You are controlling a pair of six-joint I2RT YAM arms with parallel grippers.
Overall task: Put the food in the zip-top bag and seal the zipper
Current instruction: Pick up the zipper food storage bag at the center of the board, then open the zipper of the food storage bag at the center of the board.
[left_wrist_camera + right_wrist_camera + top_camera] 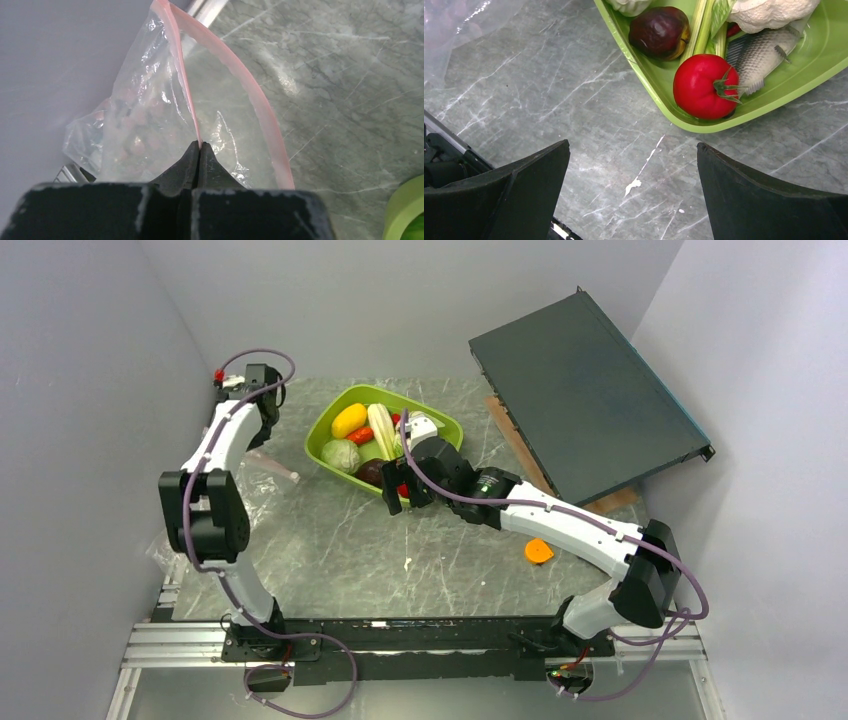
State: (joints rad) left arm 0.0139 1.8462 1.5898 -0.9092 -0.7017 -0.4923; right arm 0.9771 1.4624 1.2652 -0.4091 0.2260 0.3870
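Standing here, I start at the left of the lime-green tray (325, 455). The left gripper (200, 150) is out toward the far left corner of the table. Its jaws are pressed tight together on one lip of the pink zipper strip (260, 110), at the mouth of the zip-top bag (150, 115). The other lip bows away from the pinched one, so the mouth gapes a little. The rest of the clear film trails along the wall, well left of the tray, toward the near edge. The bag looks empty.

Most of the food sits in the tray. From its left end I can see a yellow piece (349, 420), a cabbage (342, 455) and a pale stalk (382, 430). At the near corner are a dark purple fruit (659, 32), a tomato (704, 85), a toy fish (759, 55) and a cauliflower (769, 12).

The right gripper (633, 147) hangs over bare table just at that near corner, with its jaws spread wide and nothing between them. The tomato lies just beyond the tray rim from it, ahead and slightly to one side.

As I see it, the right arm is the nearer one to the food and the left arm only holds the bag. Each piece in the tray must therefore travel leftward, across open table, to a mouth held up by a single lip. That could fold shut if the film sags.
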